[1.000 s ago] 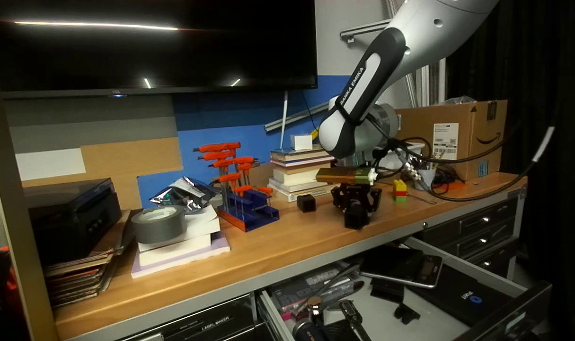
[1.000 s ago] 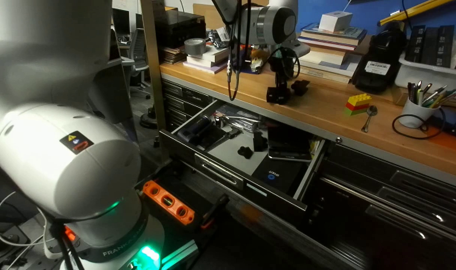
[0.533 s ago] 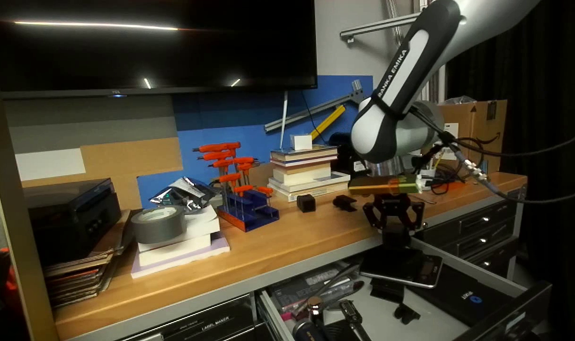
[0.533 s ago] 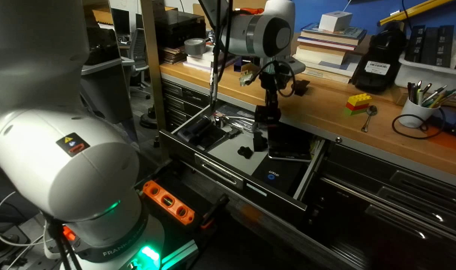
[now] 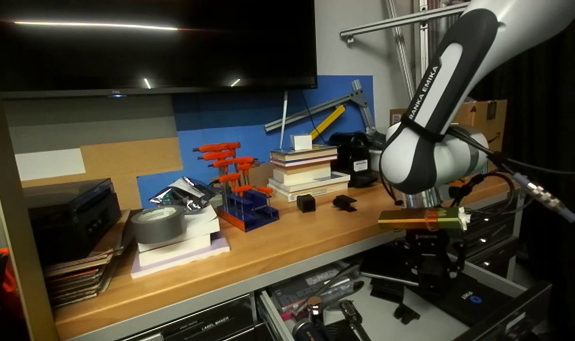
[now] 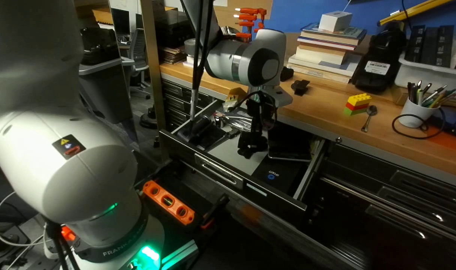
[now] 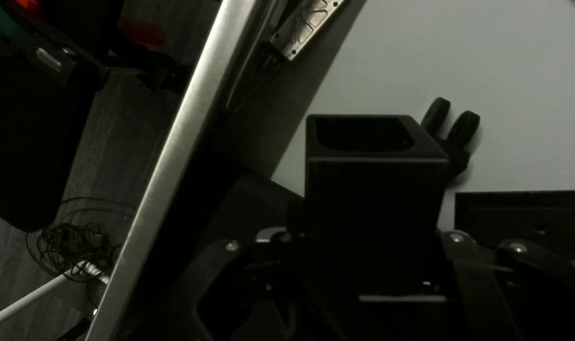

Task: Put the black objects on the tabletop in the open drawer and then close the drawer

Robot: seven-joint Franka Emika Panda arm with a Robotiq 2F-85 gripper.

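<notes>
Jaws: closed on a hollow black block, one side of them at each flank of it; the gripping faces were too dark in the wrist view to make out.
Block: hung over the open drawer, itself cut off at the bottom of the frame in an exterior view; height above the drawer floor could not be told. Step in hand was judged to be delivery of this piece, release not yet made. Next move was judged to call for lowering it onto the pale floor, aside from the parts lying there, then parting the jaws.
Two-pronged clip and angular bracket: both black, both on the drawer floor; in the wrist view the block hid part of the clip, and the jaws part of the bracket. Whether the task counted either could not be established.
Handle: untouched; pushing the drawer home was judged the last step, due only once the other black pieces were inside.
Desk: carried two more black objects, a small cube and an irregular piece, near each other but apart. In an exterior view the arm hid part of the cube; the irregular piece's exact shape was hard to make out.
Book stack: stood just behind the cube, with the hex-key rack to its side.
Screen: dark, at the far wall, its top cut off by the frame.
</notes>
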